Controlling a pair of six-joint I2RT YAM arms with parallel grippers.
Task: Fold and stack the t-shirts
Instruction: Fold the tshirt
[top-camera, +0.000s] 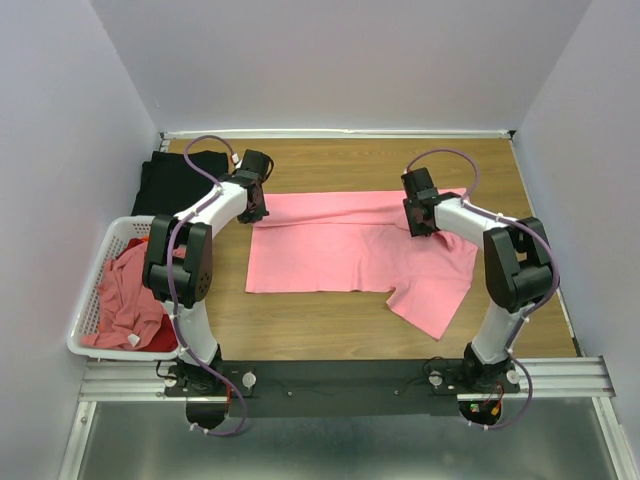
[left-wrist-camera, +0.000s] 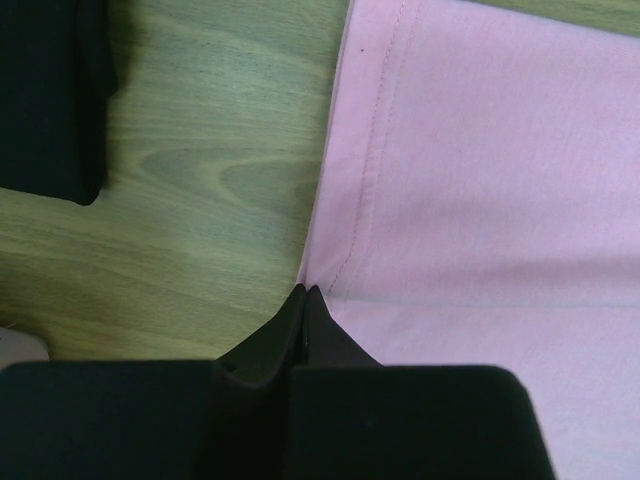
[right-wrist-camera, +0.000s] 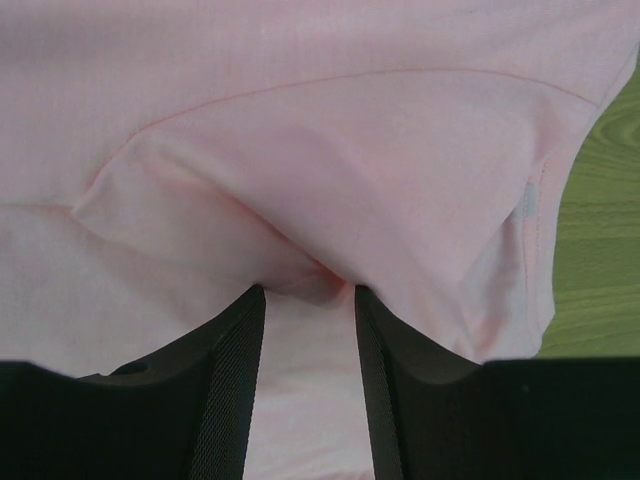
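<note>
Pink t-shirt (top-camera: 350, 250): spread flat mid-worktop (top-camera: 330, 325), far edge folded
Left gripper (left-wrist-camera: 303, 292): jaws pressed together at the hem corner; whether cloth is caught, I cannot tell
Right gripper (right-wrist-camera: 308, 290): jaws spread around a raised fold; close before lifting

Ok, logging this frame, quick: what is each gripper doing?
Left gripper: shut, fingertips pinching the hem edge of the pink t-shirt.
Right gripper: open, with a raised fold of the same shirt between its fingers, not clamped.
</note>
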